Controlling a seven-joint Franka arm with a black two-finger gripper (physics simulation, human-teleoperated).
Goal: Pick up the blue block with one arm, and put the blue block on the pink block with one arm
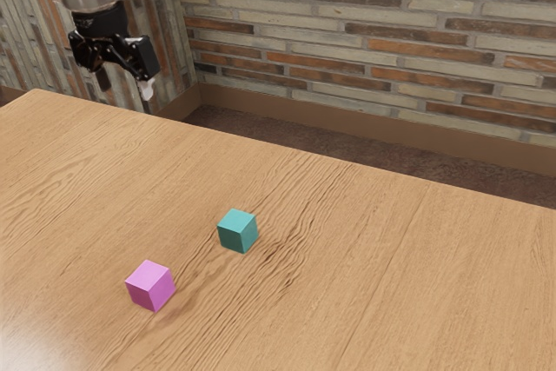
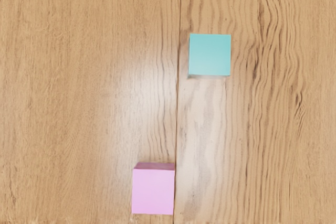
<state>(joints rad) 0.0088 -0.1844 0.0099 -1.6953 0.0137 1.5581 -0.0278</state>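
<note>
A blue-green block [image 1: 237,230] rests on the wooden table [image 1: 391,284] near its middle. A pink block [image 1: 150,285] sits a short way off, nearer the front edge and toward the exterior view's left; the two are apart. My gripper [image 1: 125,84] hangs high above the table at the exterior view's upper left, far from both blocks, open with nothing between its fingers. The wrist view looks straight down on the blue-green block [image 2: 210,55] and the pink block [image 2: 153,188], both flat on the wood.
A brick wall [image 1: 373,32] runs behind the table, with a strip of dark floor [image 1: 365,149] between them. The table's far edge crosses the exterior view diagonally.
</note>
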